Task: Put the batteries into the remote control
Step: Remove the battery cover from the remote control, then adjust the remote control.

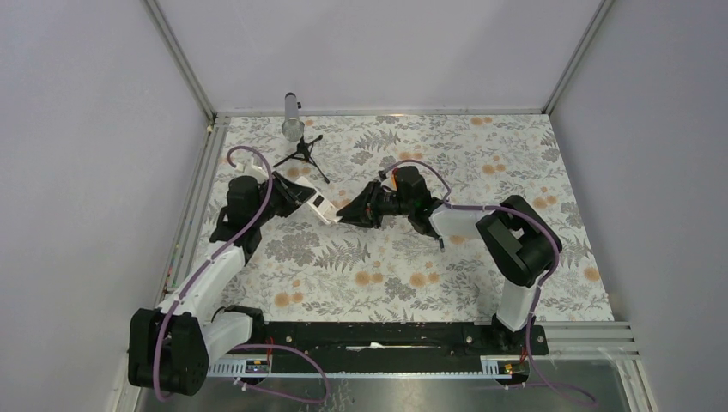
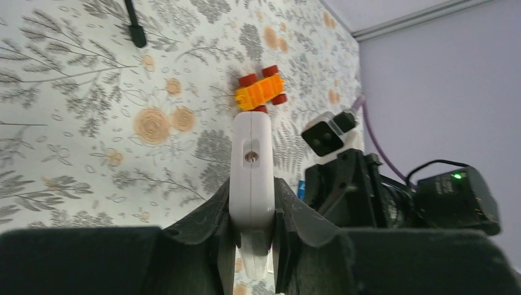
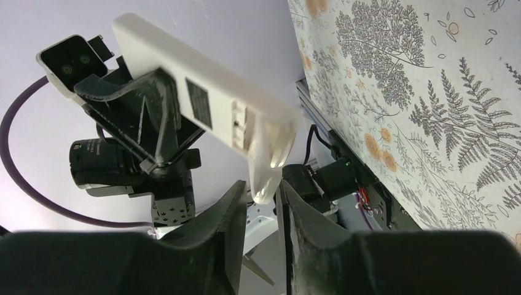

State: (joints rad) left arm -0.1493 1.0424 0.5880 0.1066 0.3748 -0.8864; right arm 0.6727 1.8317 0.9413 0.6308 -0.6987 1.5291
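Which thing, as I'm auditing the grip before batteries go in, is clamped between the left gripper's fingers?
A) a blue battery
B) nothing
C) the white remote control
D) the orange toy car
C: the left wrist view shows the white remote control pinched between the fingers of the left gripper, with the orange toy car lying free beyond it.

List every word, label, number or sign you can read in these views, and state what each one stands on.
No text can be quoted from any view.
Dark label on the white back of the remote control, right wrist view: some print, too blurred and small to read.
Left wrist view: no lettering shows on the remote's plain face.
Top view: everything is too small to show any writing.
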